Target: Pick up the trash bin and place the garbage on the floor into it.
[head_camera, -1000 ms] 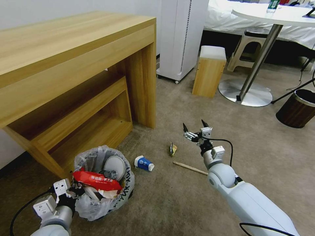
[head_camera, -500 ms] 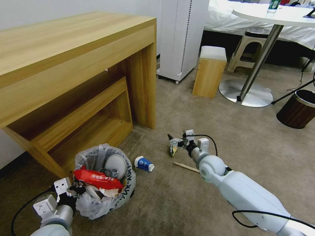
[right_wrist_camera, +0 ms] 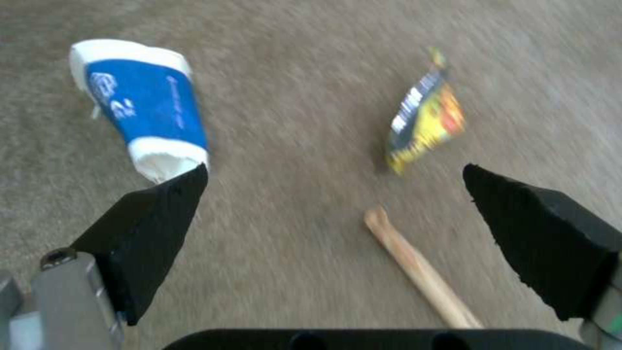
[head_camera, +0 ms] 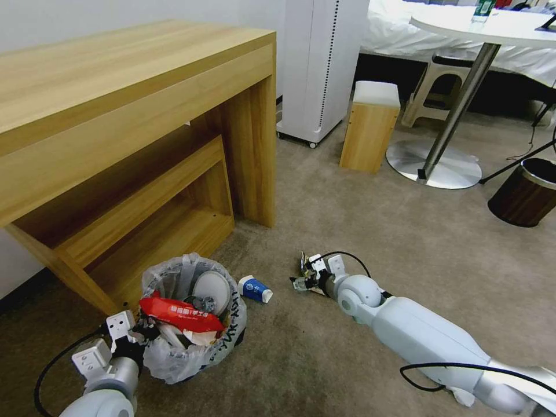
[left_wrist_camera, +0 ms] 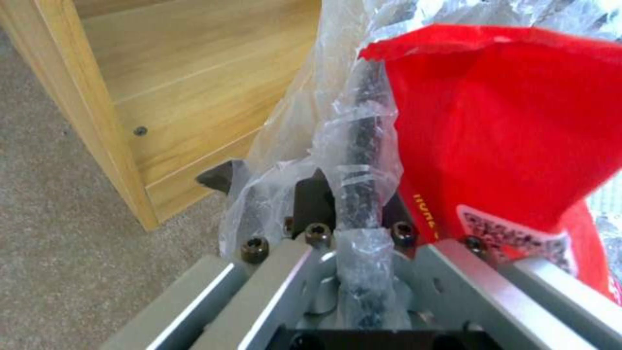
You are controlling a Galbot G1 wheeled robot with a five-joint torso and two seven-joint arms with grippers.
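The trash bin [head_camera: 223, 336], black with a crinkled white bag, stands on the beige floor [head_camera: 359, 214] by the desk. It holds a red wrapper [head_camera: 180, 313] and other litter. My left gripper [head_camera: 138, 333] is shut on its near rim; the left wrist view shows the bag-covered rim [left_wrist_camera: 359, 160] pinched beside the red wrapper [left_wrist_camera: 505, 121]. My right gripper [head_camera: 301, 279] hangs open just above the carpet. Its open fingers [right_wrist_camera: 149, 223] frame a wooden stick [right_wrist_camera: 421, 267], with a yellow wrapper [right_wrist_camera: 424, 119] and a blue-white paper cup [right_wrist_camera: 139, 104] beyond. The cup [head_camera: 255, 288] lies right of the bin.
A wooden desk [head_camera: 116, 87] with a low shelf rises behind the bin. Farther back are a white appliance [head_camera: 318, 63], a small wooden box stool [head_camera: 370, 124], a round table's metal base [head_camera: 434, 165] and a brown wood-grain bin [head_camera: 524, 197]. Open carpet lies to the right.
My right arm has dropped and swung left, bringing its open gripper from mid-air down to the carpet at the stick and yellow wrapper. The bin and left gripper have shifted slightly right.
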